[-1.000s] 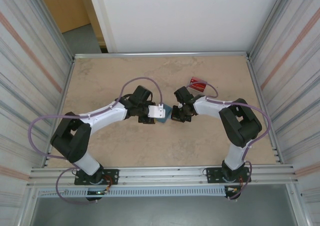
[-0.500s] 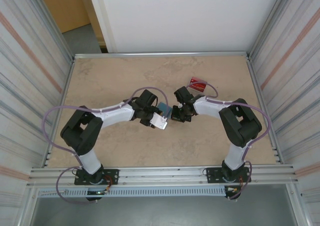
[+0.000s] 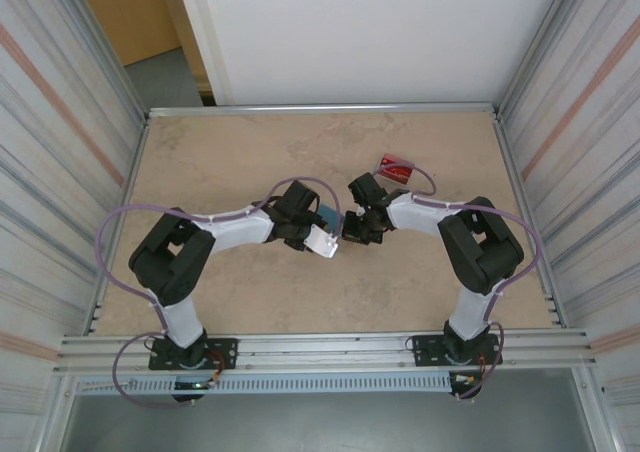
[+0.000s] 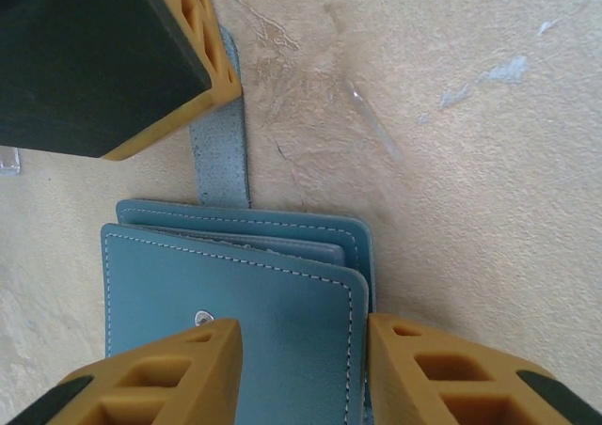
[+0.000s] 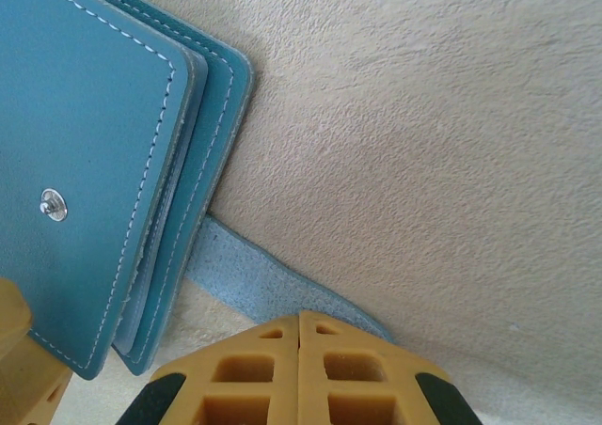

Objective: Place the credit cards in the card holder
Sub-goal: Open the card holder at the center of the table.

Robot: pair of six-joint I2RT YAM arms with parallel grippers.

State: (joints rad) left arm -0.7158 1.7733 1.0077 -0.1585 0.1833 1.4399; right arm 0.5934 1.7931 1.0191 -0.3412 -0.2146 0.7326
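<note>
Left wrist view first, Mei: where is the card holder [image 4: 235, 293] now?

Mei: It lies flat on the table [image 4: 470, 162], folded closed, with the snap button [image 4: 202, 318] on its cover facing up. Its strap [image 4: 221, 133] is unfastened and runs out from the holder toward the right gripper [image 5: 299, 369].

Jon: And the two hands?

Mei: The left gripper [image 4: 301, 369] hangs over the holder on the side opposite to the strap. Its jaws stand apart: one finger is above the cover, just beside the snap button, and the other is just outside the holder's edge. I do not see them pinching anything. The right gripper is clenched, fingertips together, at the end of the strap. Whether it pinches the strap or only presses it down, I cannot tell.

Jon: What has changed in the last second?

Mei: In the top external view the left arm has folded in and turned its wrist over the holder, and its jaws have come closer together. The right gripper has stayed at the strap.

Jon: What does this mean for the task?

Mei: I judge that the right one anchors the holder while the left one closes on the cover to open it. The opening is not yet done. A red credit card [image 3: 397, 165] lies well apart from the holder, beyond the right gripper, so the inserting is all ahead.
</note>
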